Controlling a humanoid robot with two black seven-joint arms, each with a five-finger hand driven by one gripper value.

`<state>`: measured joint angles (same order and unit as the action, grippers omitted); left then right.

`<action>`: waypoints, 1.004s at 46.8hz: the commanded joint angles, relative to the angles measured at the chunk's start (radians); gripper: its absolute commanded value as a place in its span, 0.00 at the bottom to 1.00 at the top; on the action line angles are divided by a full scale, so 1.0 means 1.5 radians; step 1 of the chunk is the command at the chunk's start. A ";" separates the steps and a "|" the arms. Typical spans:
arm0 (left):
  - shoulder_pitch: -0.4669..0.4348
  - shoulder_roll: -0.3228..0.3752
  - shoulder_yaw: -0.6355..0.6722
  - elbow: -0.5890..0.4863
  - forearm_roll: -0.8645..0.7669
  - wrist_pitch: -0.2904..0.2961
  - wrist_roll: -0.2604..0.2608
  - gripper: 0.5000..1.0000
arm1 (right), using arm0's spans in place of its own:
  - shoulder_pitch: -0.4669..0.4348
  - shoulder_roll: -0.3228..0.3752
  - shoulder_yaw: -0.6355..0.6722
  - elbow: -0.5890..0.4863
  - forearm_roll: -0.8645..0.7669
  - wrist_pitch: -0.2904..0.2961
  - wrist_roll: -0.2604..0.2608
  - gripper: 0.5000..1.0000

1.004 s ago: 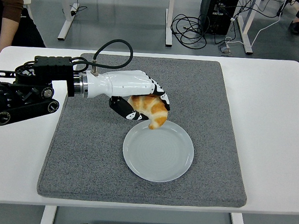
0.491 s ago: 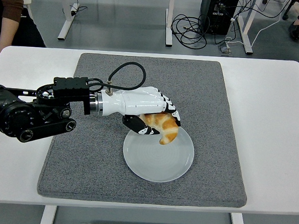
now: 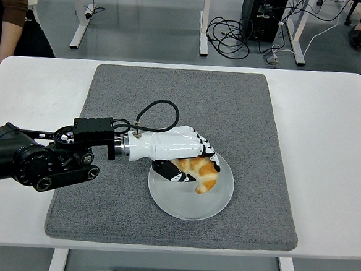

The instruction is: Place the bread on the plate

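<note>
A white rectangular table (image 3: 328, 146) fills the near ground, carrying a grey, felt-like square mat (image 3: 244, 109). Beyond its far edge runs a smooth grey floor (image 3: 156, 34) under even light, with white metal desk legs (image 3: 80, 26) standing on it and a tangle of black cables (image 3: 231, 33) lying beside a black computer tower (image 3: 263, 14). At the far left edge a person in a brown sleeve (image 3: 15, 0) sits, and a dark shoe (image 3: 357, 33) shows at the far right.
</note>
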<state>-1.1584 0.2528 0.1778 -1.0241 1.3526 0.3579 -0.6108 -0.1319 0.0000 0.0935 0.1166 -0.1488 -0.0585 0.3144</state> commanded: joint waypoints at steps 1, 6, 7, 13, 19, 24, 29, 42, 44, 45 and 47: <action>0.006 -0.005 0.000 0.002 0.000 0.002 0.000 0.00 | 0.000 0.000 0.000 0.000 0.000 0.000 0.000 1.00; 0.014 -0.007 0.000 0.003 0.000 0.003 0.000 0.00 | 0.001 0.000 0.000 0.000 0.000 0.000 0.000 1.00; 0.017 -0.007 0.000 0.003 0.000 0.003 0.000 0.00 | 0.001 0.000 0.000 0.000 0.000 0.000 0.000 1.00; 0.026 -0.010 -0.001 0.010 -0.001 0.005 0.000 0.00 | 0.001 0.000 0.000 0.000 0.000 0.000 0.000 1.00; 0.034 -0.013 -0.001 0.019 -0.002 0.007 0.000 0.00 | 0.002 0.000 0.000 0.000 0.000 0.000 0.000 1.00; 0.039 -0.013 -0.002 0.024 -0.003 0.007 0.000 0.00 | 0.002 0.000 0.000 0.000 0.000 0.000 0.000 1.00; 0.044 -0.014 -0.003 0.029 -0.007 0.007 0.000 0.00 | 0.002 0.000 0.000 0.000 0.000 0.001 0.000 1.00; 0.052 -0.014 -0.006 0.036 -0.010 0.007 0.000 0.00 | 0.002 0.000 0.000 0.000 0.000 0.001 0.000 1.00; 0.053 -0.014 -0.007 0.039 -0.010 0.007 0.000 0.00 | 0.002 0.000 0.000 0.000 0.000 0.001 0.000 1.00; 0.053 -0.014 -0.008 0.039 -0.011 0.008 0.000 0.00 | 0.002 0.000 0.000 0.000 0.000 0.001 0.000 1.00; 0.053 -0.017 -0.007 0.039 -0.011 0.008 0.000 0.00 | 0.002 0.000 0.000 0.000 0.000 0.001 0.000 1.00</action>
<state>-1.0785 0.2316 0.1671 -0.9656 1.3367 0.3691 -0.6109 -0.1288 0.0000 0.0935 0.1166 -0.1488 -0.0567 0.3145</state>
